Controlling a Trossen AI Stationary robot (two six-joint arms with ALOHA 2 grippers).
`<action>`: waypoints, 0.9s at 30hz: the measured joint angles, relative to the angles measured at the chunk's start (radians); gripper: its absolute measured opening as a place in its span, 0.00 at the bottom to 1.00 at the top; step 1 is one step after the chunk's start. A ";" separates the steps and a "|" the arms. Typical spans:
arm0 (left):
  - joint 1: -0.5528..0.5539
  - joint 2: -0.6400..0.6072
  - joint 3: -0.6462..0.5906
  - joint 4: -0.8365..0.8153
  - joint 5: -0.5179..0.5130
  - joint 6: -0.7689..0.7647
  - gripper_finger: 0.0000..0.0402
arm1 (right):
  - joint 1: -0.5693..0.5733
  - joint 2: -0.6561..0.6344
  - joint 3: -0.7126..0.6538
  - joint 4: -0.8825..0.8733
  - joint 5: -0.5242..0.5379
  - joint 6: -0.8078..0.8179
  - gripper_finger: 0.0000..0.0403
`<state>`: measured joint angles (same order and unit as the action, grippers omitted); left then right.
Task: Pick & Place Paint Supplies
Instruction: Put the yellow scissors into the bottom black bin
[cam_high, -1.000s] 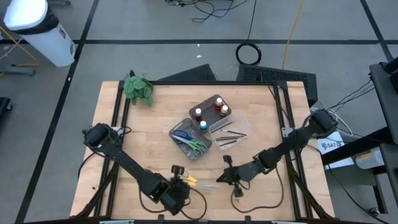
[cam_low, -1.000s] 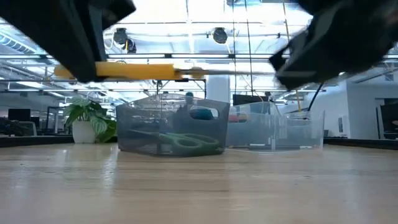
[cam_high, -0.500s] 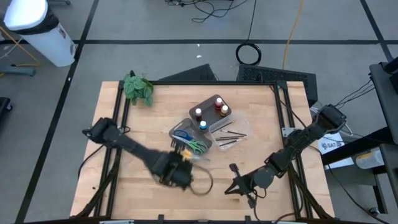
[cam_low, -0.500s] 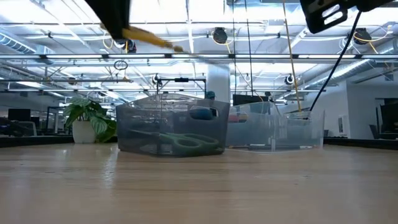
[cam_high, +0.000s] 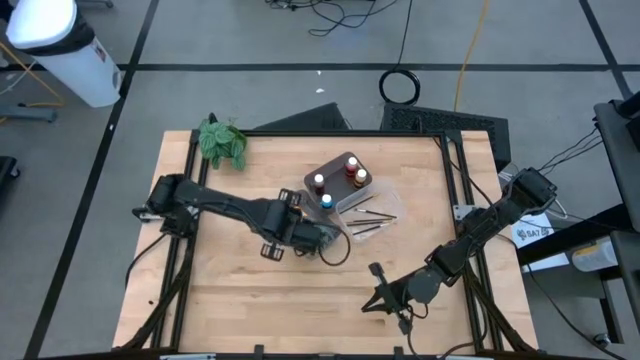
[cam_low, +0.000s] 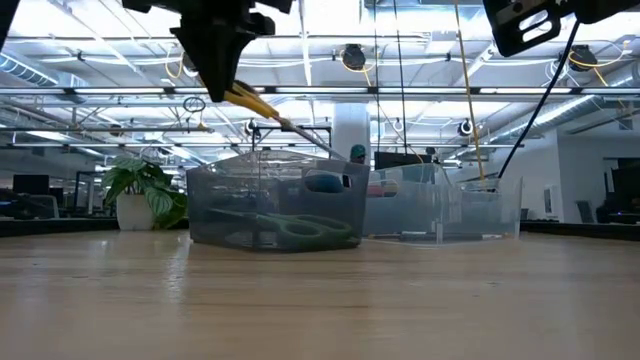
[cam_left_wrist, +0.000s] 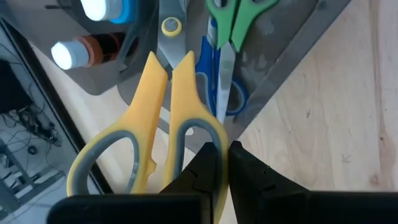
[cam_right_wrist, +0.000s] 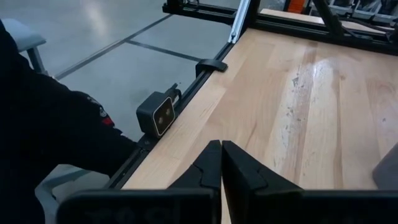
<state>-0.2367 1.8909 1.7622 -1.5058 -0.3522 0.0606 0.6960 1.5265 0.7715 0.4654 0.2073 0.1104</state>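
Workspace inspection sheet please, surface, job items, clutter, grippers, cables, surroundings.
Surface: wooden table, bare at the near side.
Job's things: yellow scissors held over the grey tray; green scissors and blue scissors inside it; paint bottles; brushes in the clear tray.
Clutter: plant at a far corner.
Grippers: left gripper shut on the yellow scissors; right gripper shut, empty, near the table's front edge.
Cables: coil and loose leads on the floor.
Surroundings: white bin.

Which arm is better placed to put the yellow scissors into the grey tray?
Left. Its gripper holds the yellow scissors above the grey tray; the right gripper is empty, near the table's front edge.
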 joint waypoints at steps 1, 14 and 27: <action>0.005 -0.004 0.000 0.002 0.006 0.008 0.06 | 0.000 0.000 0.000 -0.003 0.000 0.000 0.00; 0.071 -0.007 -0.114 0.077 0.100 0.051 0.06 | 0.000 0.000 0.000 -0.023 0.000 0.001 0.00; 0.082 -0.007 -0.158 0.228 0.252 0.066 0.24 | 0.000 -0.001 0.000 -0.024 0.000 0.001 0.00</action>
<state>-0.1542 1.8835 1.6043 -1.2774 -0.0998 0.1270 0.6960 1.5257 0.7715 0.4411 0.2073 0.1111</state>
